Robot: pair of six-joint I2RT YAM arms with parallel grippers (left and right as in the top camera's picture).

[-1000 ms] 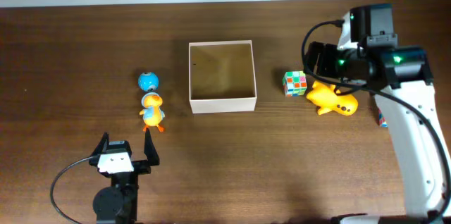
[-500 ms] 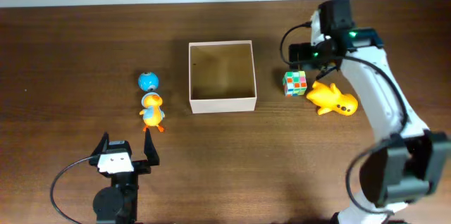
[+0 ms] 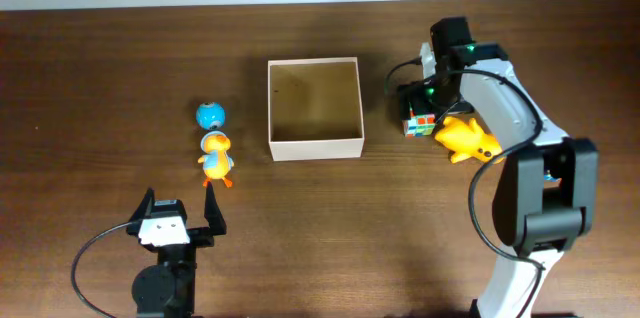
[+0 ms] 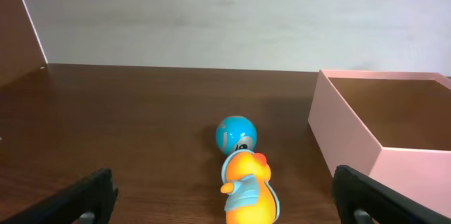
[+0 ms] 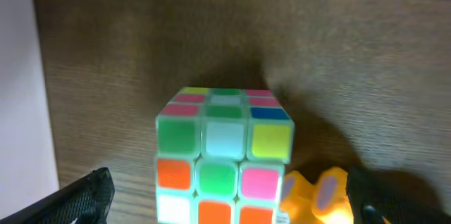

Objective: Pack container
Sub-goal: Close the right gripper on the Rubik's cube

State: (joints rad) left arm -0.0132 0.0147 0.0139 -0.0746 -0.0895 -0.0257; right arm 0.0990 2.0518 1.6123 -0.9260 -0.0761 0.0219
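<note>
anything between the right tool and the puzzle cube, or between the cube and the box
Nothing visible. The right tool hovers open straight over the cube; only bare table separates it from the container.

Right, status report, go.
Left gripper open, in front of orange duck. Right gripper open over puzzle cube. Container empty. Yellow toy close beside cube.

On my right wrist feed, the cube (image 5: 224, 153) loses part of its bottom row and most of the yellow toy (image 5: 317, 196) falls below frame. Overhead, the right claw (image 3: 415, 108) covers the cube's far edge. The left wrist feed crops the duck toy (image 4: 246, 185) at its lower body and the container (image 4: 349, 136) on its right side.
</note>
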